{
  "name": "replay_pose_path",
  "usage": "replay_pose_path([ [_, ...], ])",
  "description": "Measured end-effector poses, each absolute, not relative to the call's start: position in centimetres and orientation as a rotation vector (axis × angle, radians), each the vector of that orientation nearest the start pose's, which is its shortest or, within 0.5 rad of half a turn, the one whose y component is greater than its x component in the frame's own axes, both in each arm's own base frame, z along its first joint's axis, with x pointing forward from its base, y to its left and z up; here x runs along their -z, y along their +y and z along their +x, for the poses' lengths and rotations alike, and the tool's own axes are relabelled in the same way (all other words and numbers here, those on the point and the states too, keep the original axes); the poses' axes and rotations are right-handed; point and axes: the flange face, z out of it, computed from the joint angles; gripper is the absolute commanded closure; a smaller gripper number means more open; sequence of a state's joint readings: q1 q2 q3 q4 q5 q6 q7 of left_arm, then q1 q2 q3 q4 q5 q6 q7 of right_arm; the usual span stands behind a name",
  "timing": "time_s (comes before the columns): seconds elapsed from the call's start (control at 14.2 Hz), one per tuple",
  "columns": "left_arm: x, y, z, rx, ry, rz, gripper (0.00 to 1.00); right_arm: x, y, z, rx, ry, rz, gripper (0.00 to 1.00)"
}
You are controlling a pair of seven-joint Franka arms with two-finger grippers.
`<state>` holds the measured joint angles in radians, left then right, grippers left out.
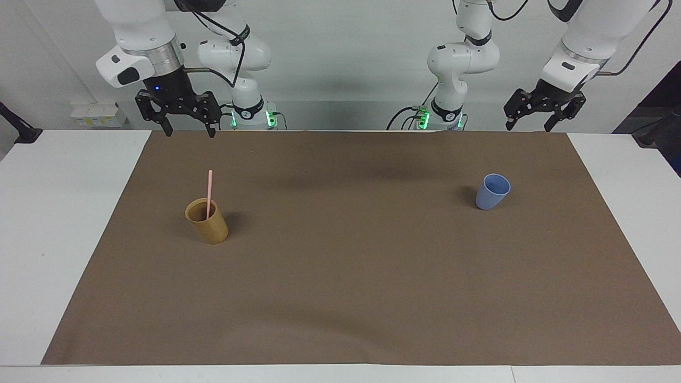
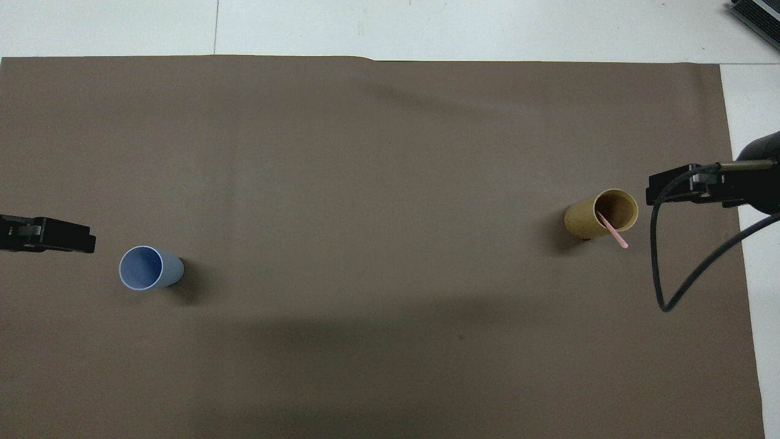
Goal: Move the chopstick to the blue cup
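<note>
Mat (image 1: 340, 276) brown, table (image 1: 64, 223) white, wall pale

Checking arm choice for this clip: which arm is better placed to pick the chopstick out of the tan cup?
The right. Its open end effector hangs at the end of the table where the chopstick stands in the tan cup. The left end effector, also open, hangs at the blue cup's end.

Pink chopstick (image 1: 209, 187), light blue cup (image 1: 492, 192), brown mat (image 1: 351, 276)
</note>
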<state>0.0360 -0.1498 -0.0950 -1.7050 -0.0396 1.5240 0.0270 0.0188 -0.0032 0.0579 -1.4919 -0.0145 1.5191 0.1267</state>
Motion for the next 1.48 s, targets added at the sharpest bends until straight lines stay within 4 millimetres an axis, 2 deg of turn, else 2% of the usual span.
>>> replay_pose_path([
  [0.91, -63.90, -4.17, 50.11, -0.043, 0.156, -3.169, 0.00, -65.87, 4.03, 54.72, 0.050, 0.081, -3.152, 0.00],
  [1.48, -64.06, -4.20, 50.11, -0.037, 0.157, -3.169, 0.00, -65.87, 3.29, 54.77, 0.050, 0.102, -3.151, 0.00],
])
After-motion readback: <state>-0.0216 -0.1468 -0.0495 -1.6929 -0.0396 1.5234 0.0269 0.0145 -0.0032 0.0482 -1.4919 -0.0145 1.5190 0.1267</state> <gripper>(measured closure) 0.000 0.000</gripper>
